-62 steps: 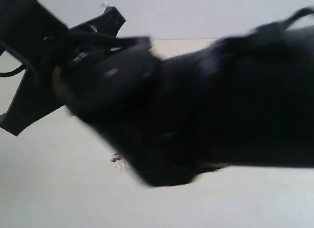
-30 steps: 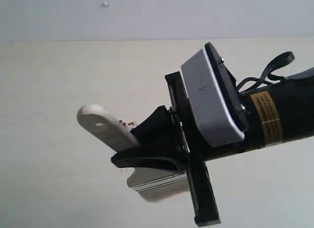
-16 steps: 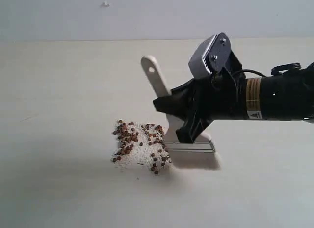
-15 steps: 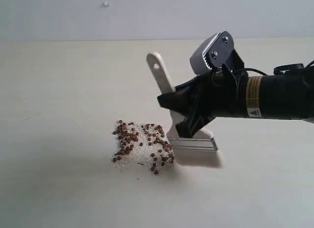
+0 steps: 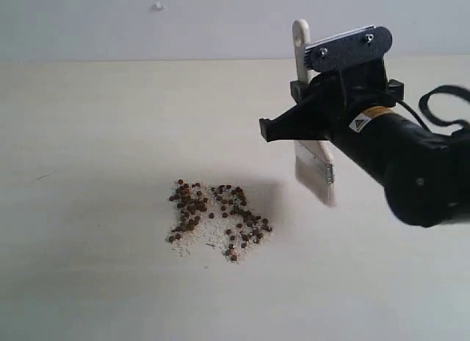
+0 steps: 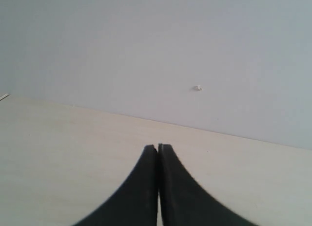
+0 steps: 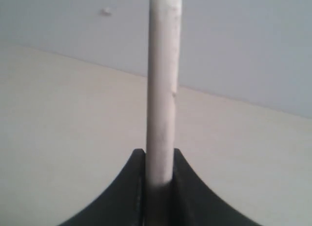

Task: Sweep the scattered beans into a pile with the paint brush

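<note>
The beans (image 5: 217, 220), small reddish-brown ones mixed with off-white crumbs, lie in a loose patch on the pale table. My right gripper (image 5: 305, 119) is shut on the paint brush (image 5: 314, 167) and holds it upright above the table, right of the beans and clear of them. Its cream bristles hang down and the handle end with the hole points up. In the right wrist view the pale handle (image 7: 163, 84) stands clamped at the right gripper (image 7: 159, 158). My left gripper (image 6: 158, 148) is shut with nothing in it, over bare table; it is out of the exterior view.
The pale table (image 5: 88, 150) runs back to a grey wall (image 5: 220, 21). A small white speck (image 5: 157, 6) sticks to that wall. The right arm (image 5: 411, 164) reaches in from the right side.
The right gripper has brought the brush lower, turned it upright and drawn it right, away from the beans. A few beans at the patch's right edge have spread a little.
</note>
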{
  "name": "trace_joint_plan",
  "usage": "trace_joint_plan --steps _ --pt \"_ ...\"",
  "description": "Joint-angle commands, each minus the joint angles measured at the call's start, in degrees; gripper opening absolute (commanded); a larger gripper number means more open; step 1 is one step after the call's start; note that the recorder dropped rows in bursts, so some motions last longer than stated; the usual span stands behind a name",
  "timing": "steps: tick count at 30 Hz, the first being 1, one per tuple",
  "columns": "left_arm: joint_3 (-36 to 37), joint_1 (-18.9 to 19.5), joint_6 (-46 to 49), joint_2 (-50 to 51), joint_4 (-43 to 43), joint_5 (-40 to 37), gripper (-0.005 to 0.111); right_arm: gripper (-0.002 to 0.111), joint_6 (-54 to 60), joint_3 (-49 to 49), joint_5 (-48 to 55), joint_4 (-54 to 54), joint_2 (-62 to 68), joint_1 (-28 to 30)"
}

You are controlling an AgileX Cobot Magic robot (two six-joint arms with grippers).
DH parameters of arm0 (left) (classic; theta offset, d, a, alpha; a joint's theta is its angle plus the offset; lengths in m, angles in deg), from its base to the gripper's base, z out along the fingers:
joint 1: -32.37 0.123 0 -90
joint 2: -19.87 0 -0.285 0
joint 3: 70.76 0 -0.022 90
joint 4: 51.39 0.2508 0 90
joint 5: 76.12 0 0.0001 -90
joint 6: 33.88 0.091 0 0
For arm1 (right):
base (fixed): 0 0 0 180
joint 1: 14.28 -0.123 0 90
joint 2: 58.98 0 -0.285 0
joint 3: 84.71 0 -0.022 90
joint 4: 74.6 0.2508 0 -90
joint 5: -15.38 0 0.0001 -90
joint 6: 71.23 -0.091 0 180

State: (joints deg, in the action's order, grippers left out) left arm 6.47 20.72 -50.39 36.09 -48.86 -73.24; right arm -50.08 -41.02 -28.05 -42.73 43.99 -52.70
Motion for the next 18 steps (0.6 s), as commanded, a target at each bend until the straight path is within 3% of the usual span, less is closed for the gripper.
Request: trace_joint_plan --steps 1,7,18 --pt "-0.02 -0.33 -0.26 -0.36 -0.2 -0.1 0.0 0.0 9.54 0.55 -13.35 15.74 4.49 -7.65" --pt "-0.02 -0.33 -0.26 -0.36 -0.2 -0.1 0.0 0.0 11.89 0.55 -23.54 24.49 10.02 -15.38" --pt "-0.02 -0.33 -0.26 -0.36 -0.2 -0.1 0.0 0.0 12.14 -1.84 -19.11 32.0 13.47 -19.87"
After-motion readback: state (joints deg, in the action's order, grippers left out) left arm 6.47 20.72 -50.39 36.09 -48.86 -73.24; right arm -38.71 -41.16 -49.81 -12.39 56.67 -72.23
